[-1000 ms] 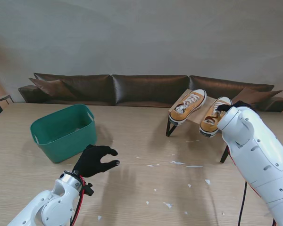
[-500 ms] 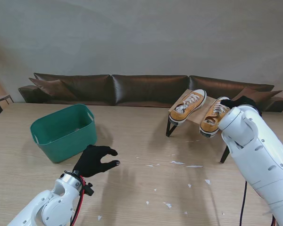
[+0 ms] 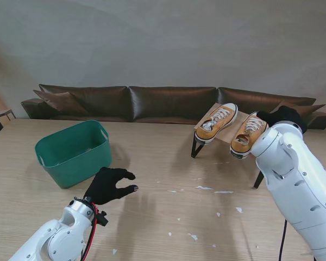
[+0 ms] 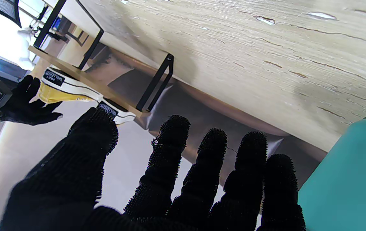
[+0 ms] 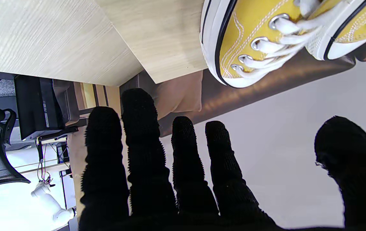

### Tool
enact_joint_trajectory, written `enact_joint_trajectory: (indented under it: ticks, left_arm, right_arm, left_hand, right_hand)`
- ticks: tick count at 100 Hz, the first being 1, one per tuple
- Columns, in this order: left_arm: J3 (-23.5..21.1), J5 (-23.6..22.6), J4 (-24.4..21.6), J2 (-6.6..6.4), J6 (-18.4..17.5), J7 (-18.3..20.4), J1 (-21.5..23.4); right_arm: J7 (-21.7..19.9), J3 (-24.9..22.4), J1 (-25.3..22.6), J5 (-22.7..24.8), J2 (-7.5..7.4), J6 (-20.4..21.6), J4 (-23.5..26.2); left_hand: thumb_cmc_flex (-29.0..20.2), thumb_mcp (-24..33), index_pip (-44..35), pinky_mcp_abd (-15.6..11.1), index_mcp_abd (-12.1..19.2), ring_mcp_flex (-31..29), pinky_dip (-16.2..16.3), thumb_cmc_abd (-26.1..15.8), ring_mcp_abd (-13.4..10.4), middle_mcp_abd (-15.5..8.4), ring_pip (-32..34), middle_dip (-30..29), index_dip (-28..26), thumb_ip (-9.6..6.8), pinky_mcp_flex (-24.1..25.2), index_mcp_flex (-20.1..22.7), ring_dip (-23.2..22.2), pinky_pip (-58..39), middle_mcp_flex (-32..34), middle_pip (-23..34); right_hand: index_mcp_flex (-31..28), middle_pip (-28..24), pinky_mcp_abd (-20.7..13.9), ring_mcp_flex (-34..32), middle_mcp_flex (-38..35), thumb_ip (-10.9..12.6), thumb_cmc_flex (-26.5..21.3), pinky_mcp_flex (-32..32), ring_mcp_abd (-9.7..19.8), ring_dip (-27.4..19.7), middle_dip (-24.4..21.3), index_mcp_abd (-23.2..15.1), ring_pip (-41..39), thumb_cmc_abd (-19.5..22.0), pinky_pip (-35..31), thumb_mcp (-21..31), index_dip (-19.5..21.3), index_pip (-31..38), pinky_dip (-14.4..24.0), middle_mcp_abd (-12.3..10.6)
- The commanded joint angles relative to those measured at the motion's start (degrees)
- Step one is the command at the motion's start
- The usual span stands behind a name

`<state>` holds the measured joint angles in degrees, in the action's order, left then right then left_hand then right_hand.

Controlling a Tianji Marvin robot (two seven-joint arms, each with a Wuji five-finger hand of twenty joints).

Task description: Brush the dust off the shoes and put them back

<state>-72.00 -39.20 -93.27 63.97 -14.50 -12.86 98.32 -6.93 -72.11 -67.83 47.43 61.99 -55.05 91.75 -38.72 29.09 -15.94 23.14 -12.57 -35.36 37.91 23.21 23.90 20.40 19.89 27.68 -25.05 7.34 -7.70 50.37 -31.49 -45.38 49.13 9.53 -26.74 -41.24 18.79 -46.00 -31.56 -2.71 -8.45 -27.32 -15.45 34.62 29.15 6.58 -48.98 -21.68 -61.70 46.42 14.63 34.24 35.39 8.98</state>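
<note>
Two yellow sneakers with white laces sit side by side on a small wooden shelf (image 3: 224,132) with black legs at the far right. The left sneaker (image 3: 216,122) and the right sneaker (image 3: 248,134) point away from me. My right hand (image 3: 283,116), in a black bristly glove, is raised just right of the right sneaker (image 5: 250,38), fingers spread and holding nothing. My left hand (image 3: 110,185) hovers open over the table near me, right of the bin, fingers (image 4: 170,150) spread.
A green plastic bin (image 3: 73,152) stands at the left of the table. White scraps (image 3: 205,188) lie scattered over the tabletop between the hands. A brown sofa (image 3: 152,103) runs behind the far table edge.
My right hand has risen a little by the right sneaker, and now stands clear beside it. The left hand has not moved.
</note>
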Motion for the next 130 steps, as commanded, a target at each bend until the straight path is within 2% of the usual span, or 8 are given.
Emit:
enact_joint_trajectory:
  ticks: [1,31,70,104,130]
  left_arm:
    - [-0.01,0.13,0.05,0.28,-0.11,1.05,0.10]
    - [-0.06,0.28,0.29,0.33,-0.56,0.87,-0.22]
    - [-0.06,0.43,0.63,0.41,-1.37,0.51,-0.59]
    - [-0.02,1.09,0.74,0.58,-2.10,0.11,-0.95]
    - [0.40,2.72,0.71,0.91,-2.18,-0.30,-1.10]
  right_arm:
    - [0.81,-0.38,-1.31,-0.50,0.58,0.05,1.84]
    - [8.42,-4.92,-9.71,-3.81,2.83,14.32,10.12]
    - [13.20,-6.29,-19.61,-8.16,3.49,33.67,18.18]
    - [16.09,-6.41,-27.55,-12.64,3.59,51.68,20.75]
    - [16.69,-5.12,-32.00,-15.13,3.42,61.86,19.43]
  left_hand:
    - [-1.59,-0.87,0.64,1.14,0.32,2.30,0.66,-2.33,0.98,0.48,0.56,-0.16,0.02,-2.53,1.25,-0.56,-0.66,1.38,-0.23,-0.60]
    - [-1.62,-1.11,1.14,1.20,0.51,2.79,0.62,-2.39,1.05,0.16,-0.17,-1.06,0.27,-2.54,1.43,-1.43,-0.26,1.73,-0.87,-1.09]
    - [-1.77,-1.50,1.80,1.01,0.83,3.60,0.34,-2.40,1.06,-0.06,-1.28,-1.94,0.65,-2.58,1.90,-2.47,0.31,2.85,-1.85,-1.48]
    - [-1.82,-2.03,2.80,0.85,1.18,4.37,-0.08,-2.36,1.01,-0.32,-2.51,-2.98,1.25,-2.62,2.29,-4.16,1.00,4.48,-2.99,-1.92]
    - [-1.88,-2.81,3.55,1.03,1.13,5.51,-0.63,-2.42,0.72,-0.42,-4.16,-3.95,1.78,-2.69,2.58,-5.40,1.94,7.18,-4.21,-2.33]
  right_hand:
    - [-1.28,-0.95,-0.22,0.48,-0.71,0.12,0.24,13.04,-0.04,0.10,1.00,-1.48,-0.20,-1.74,0.63,1.28,0.70,-0.53,0.42,0.77]
    - [-5.08,1.12,0.42,1.98,-1.46,-0.47,-0.56,13.80,-0.01,-1.59,0.33,-4.53,4.32,-3.66,1.94,4.49,3.29,-1.64,-0.01,-0.68]
    - [-6.71,3.65,0.74,2.81,-3.20,-0.74,-0.40,13.25,1.10,-5.12,-0.26,-7.05,14.21,-4.16,3.59,5.15,6.28,-3.91,-0.46,-3.03]
    - [-6.84,5.03,0.90,3.13,-2.72,-0.73,-0.72,12.56,2.25,-6.82,-0.46,-8.67,18.75,-4.19,5.05,6.02,7.33,-4.04,-0.84,-4.37]
    - [-6.88,7.25,0.79,4.09,-1.74,-0.84,-0.74,13.15,3.43,-8.48,-1.40,-9.97,23.48,-4.02,9.06,6.27,8.48,-4.41,-1.83,-5.37]
